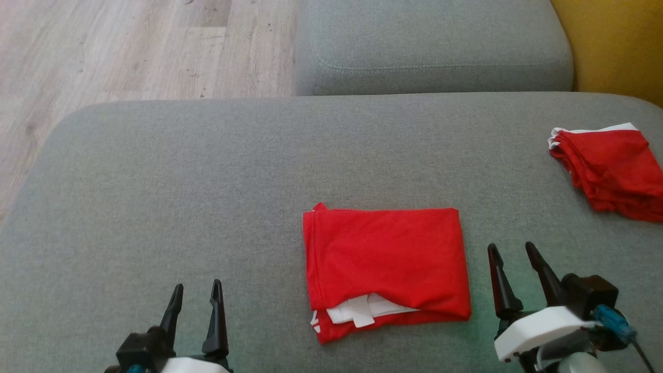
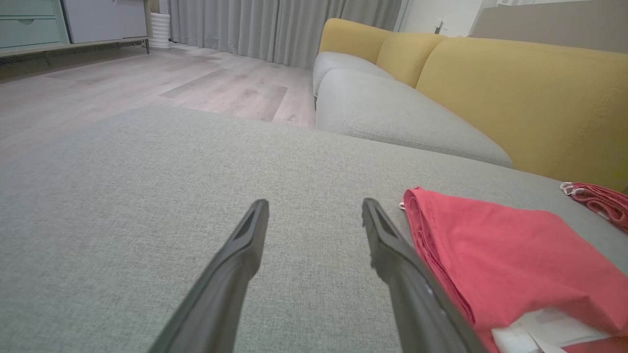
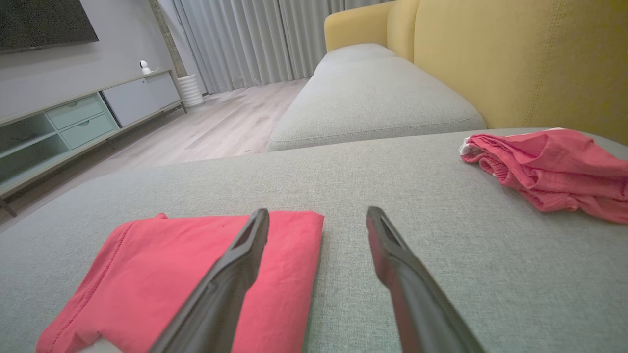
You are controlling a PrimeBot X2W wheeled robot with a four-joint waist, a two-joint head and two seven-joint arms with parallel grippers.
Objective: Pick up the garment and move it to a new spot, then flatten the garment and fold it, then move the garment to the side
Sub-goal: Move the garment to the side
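A red garment (image 1: pixel 386 267) lies folded into a neat rectangle on the grey sofa cushion (image 1: pixel 207 181), with white fabric peeking out at its near edge. The left wrist view has it (image 2: pixel 510 260) at the right, and the right wrist view has it (image 3: pixel 196 274) at the lower left. My left gripper (image 1: pixel 197 292) rests open at the lower left, well to the left of the garment. On the garment's right side my right gripper (image 1: pixel 513 251) stands open, close to its edge. Nothing is between either pair of fingers (image 2: pixel 245 255) (image 3: pixel 392 264).
A second red garment (image 1: pixel 608 168) with white trim lies bunched at the cushion's far right edge. Another grey seat cushion (image 1: pixel 430 46) lies beyond, with a yellow backrest (image 1: pixel 616 46) on the right. Wood floor (image 1: pixel 129 52) borders the cushion at the left and far side.
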